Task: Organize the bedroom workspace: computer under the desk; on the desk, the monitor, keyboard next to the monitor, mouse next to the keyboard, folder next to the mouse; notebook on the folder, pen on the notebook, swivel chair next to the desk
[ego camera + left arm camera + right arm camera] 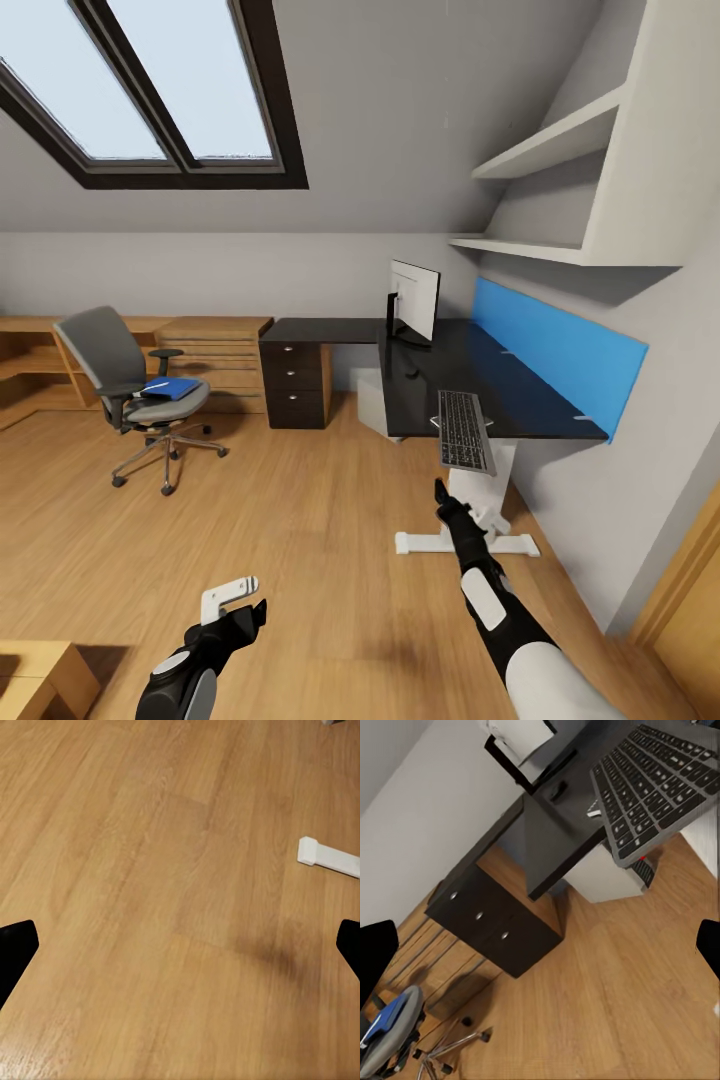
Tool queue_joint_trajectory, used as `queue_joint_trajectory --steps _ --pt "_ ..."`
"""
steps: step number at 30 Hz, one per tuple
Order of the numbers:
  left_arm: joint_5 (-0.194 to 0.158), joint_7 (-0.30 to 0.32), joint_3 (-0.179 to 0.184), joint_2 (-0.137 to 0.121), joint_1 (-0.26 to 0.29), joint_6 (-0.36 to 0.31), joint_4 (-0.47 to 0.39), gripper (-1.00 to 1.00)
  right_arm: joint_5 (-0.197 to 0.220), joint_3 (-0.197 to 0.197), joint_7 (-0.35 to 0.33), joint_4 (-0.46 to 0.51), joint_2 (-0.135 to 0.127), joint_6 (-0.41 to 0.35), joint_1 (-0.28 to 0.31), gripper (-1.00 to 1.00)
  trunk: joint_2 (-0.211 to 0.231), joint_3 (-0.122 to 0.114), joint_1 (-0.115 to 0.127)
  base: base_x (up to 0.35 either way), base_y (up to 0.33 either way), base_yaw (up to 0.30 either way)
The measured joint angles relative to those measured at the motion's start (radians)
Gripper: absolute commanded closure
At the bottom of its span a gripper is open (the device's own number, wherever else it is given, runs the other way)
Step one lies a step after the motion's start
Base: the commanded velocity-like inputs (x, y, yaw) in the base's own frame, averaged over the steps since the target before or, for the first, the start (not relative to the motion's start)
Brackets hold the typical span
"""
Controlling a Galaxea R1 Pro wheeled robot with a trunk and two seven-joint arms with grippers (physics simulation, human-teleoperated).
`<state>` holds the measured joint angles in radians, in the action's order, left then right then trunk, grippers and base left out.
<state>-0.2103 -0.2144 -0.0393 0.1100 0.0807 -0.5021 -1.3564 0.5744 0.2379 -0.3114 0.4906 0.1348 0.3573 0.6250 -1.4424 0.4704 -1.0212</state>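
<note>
Nothing can be read in any view — no words, brands, numbers or signs. The keyboard [660, 784] has pale marks on its keys, too small and blurred to make out, and the monitor [414, 299], seen from an angle, shows only a blank pale face.

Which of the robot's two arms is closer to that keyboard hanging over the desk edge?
The right. The right gripper reaches up just below the keyboard, which overhangs the desk. The left gripper hangs low over the floor, well off to the left.
</note>
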Motion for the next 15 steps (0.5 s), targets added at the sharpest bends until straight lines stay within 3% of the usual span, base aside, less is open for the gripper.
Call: queue_joint_trajectory --steps 8,10,15 --pt "0.000 0.000 0.000 0.000 0.000 0.000 0.000 -1.00 0.015 0.008 0.005 0.000 -0.004 0.037 0.000 -1.00 0.000 0.000 0.000 0.000 0.000 0.000" --pt "0.000 0.000 0.000 0.000 0.000 0.000 0.000 -1.00 0.068 0.020 0.009 0.000 -0.007 0.039 0.000 -1.00 0.000 0.000 0.000 0.000 0.000 0.000" --pt "0.000 0.000 0.000 0.000 0.000 0.000 0.000 -1.00 0.152 0.028 0.010 0.000 -0.016 0.037 0.000 -1.00 0.000 0.000 0.000 0.000 0.000 0.000"
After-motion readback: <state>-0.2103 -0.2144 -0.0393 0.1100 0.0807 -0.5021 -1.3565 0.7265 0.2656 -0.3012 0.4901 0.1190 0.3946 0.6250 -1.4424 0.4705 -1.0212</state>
